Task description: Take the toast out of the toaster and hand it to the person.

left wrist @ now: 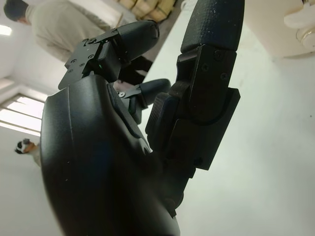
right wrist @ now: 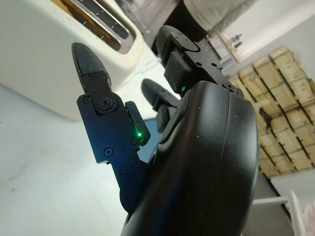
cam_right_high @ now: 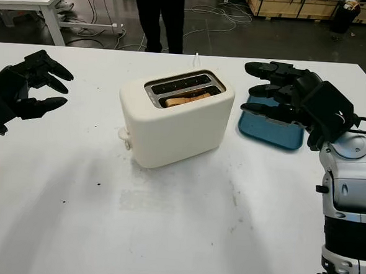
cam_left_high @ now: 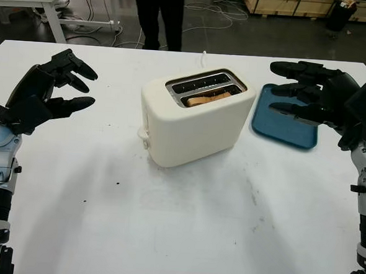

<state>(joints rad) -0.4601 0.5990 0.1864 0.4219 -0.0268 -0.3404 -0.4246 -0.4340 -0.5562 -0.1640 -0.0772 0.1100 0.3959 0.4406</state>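
White table [cam_left_high: 165, 223], open hands [cam_left_high: 46, 94] flanking toaster [cam_left_high: 193, 116]

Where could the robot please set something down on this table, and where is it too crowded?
The near half of the white table, in front of the toaster, is bare. So is the strip between the toaster and the open left hand. The far right is crowded: the blue tray sits close beside the toaster, with the open right hand over it.

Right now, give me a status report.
Left hand open, left of toaster. Right hand open over blue tray. Toast in near slot. Nothing blocking.
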